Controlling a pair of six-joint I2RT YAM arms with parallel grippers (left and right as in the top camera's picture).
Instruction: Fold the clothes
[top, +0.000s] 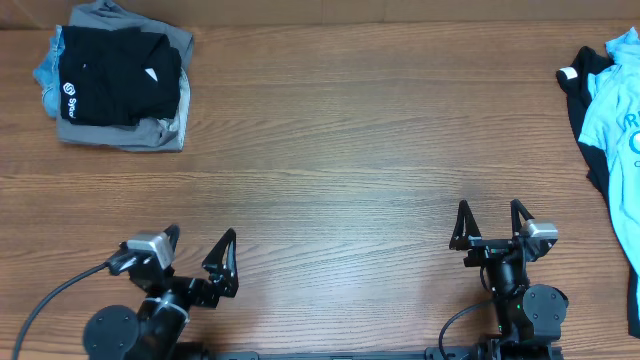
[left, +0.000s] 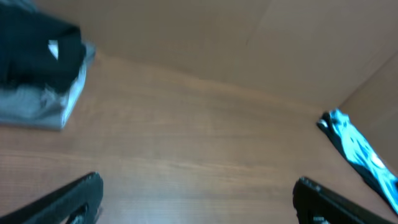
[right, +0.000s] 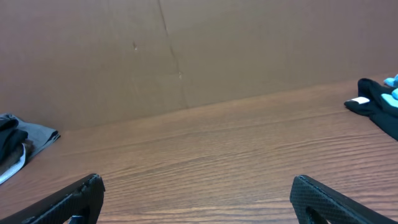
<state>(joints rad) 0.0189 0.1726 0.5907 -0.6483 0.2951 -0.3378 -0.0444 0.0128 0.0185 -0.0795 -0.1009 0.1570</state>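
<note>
While the right arm waits at the near edge of the tabletop (top: 330, 150) and the left arm moves, the left gripper (top: 201, 240) and the right gripper (top: 490, 212) stand with fingers wide apart, holding nothing.

A black T-shirt (top: 115, 85) lies folded on a gray garment (top: 120, 135) at the far left corner. Its long side runs roughly left to right, and its white logo sits at its near left, reading sideways from the near edge.

A light-blue shirt (top: 620, 90) with black parts lies crumpled and unfolded along the right edge. Its long axis runs far to near, and a white label sits at its far left end; part of it runs out of view.

This loose shirt looks like the piece left to fold, and it lies well apart from the right gripper. A pinch that catches only one layer would drag it in bunched. A pull along the right edge could slide it off the table. A wide left reach might also topple the folded stack.
</note>
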